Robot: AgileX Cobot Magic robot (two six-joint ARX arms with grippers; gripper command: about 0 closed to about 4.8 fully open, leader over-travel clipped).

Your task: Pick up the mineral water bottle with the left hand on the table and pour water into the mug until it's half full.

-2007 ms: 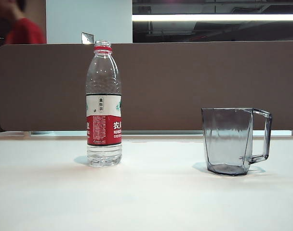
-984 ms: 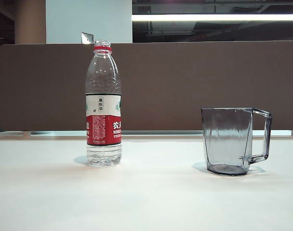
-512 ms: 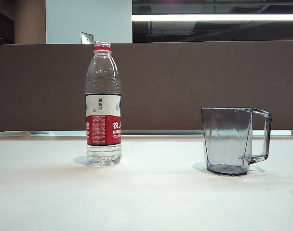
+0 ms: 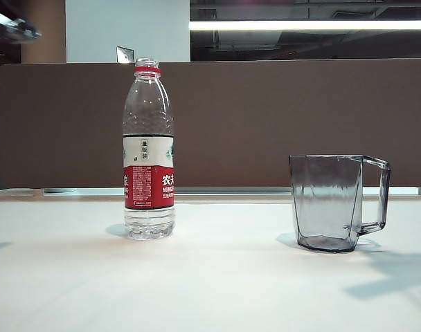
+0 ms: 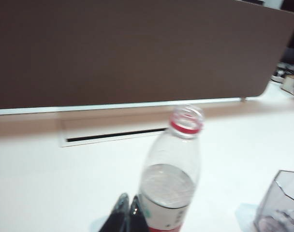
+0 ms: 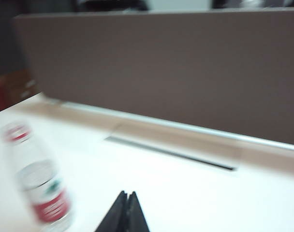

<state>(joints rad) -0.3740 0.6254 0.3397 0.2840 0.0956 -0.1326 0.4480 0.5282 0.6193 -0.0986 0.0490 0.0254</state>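
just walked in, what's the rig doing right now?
Nothing is held yet. The bottle stands upright and uncapped on the table, with the empty mug well apart from it on the right. The left gripper is shut and still well short of the bottle, not gripping it. The right gripper is also shut, above bare table; its wrist view is blurred. In the exterior view only a bit of an arm shows at the top left corner, plus shadows on the table.

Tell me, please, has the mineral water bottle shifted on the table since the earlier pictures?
No. The mineral water bottle stands upright at the same spot against the brown partition, left of the mug.
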